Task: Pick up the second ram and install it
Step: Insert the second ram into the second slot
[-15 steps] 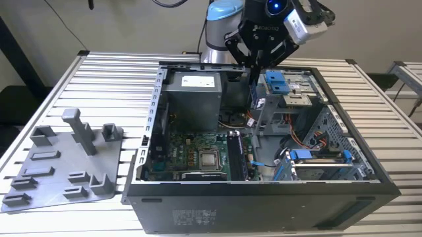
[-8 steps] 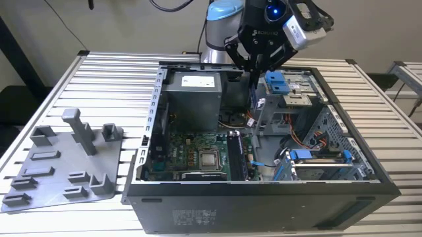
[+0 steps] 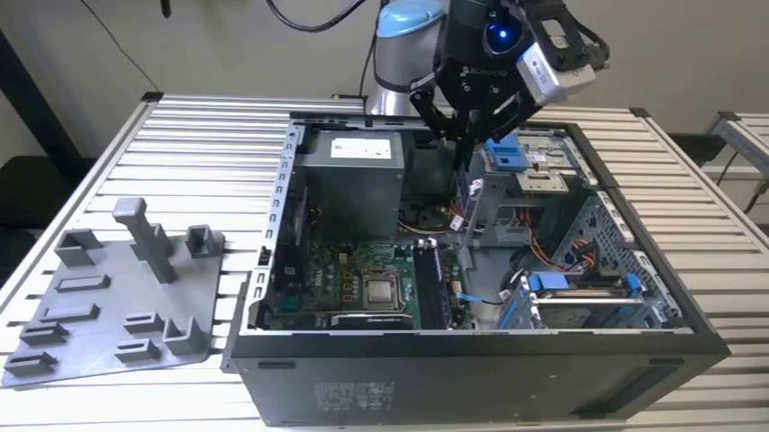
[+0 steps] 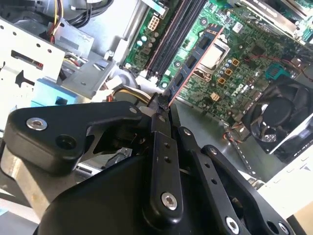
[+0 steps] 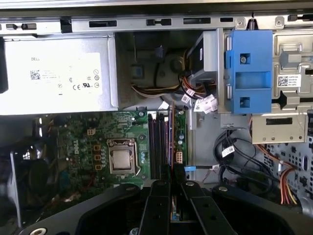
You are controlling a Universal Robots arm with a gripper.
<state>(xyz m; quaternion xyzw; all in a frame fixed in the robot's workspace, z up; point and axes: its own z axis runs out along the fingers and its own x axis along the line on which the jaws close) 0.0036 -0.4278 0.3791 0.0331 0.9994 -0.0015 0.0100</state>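
The computer case [image 3: 481, 373] lies open on its side, so its motherboard [image 3: 342, 274] faces your arm. Your gripper [image 3: 466, 137] hangs above it, jaws clamped on the second ram [image 4: 193, 63]. The stick is held edge-down in line with the memory slots [image 5: 157, 142], apparently for seating.

Bright and even across the table [image 3: 180, 162] in the exterior view, soft and diffuse, with just a faint shadow under the grey tray [image 3: 121, 301] at eight o'clock. Dimmer inside the computer case [image 3: 481, 378]. In the second wrist view, washed to white glare on the metal bracket [image 4: 29, 54], near-black on the gripper [image 4: 161, 105], lit along the edge of the second ram [image 4: 193, 61].
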